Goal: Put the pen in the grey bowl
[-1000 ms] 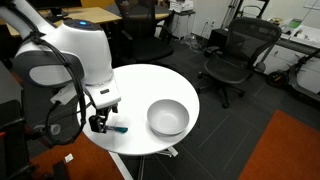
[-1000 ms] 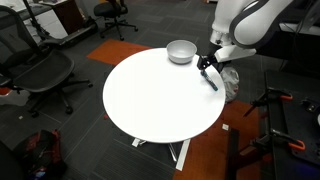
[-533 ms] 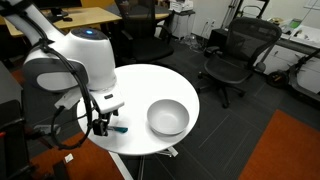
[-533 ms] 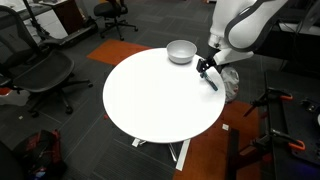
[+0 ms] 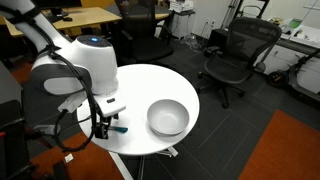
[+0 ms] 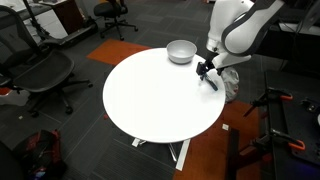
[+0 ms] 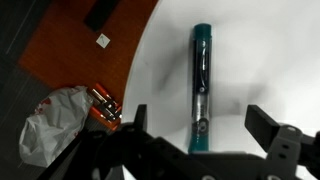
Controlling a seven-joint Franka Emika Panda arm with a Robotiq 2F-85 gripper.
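The pen (image 7: 201,80) is teal and dark, the bowl (image 5: 168,118) is light grey, the tabletop (image 6: 160,105) is white, the pincer (image 7: 203,128) is black, and the floor (image 5: 240,128) is dark grey with an orange patch.

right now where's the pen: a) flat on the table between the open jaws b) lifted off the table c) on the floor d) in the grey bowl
a: in the wrist view the pen lies on the white table, jaws spread either side

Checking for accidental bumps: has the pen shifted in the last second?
No. The pen lies where it was, near the table edge, same gap to the bowl in both exterior views.
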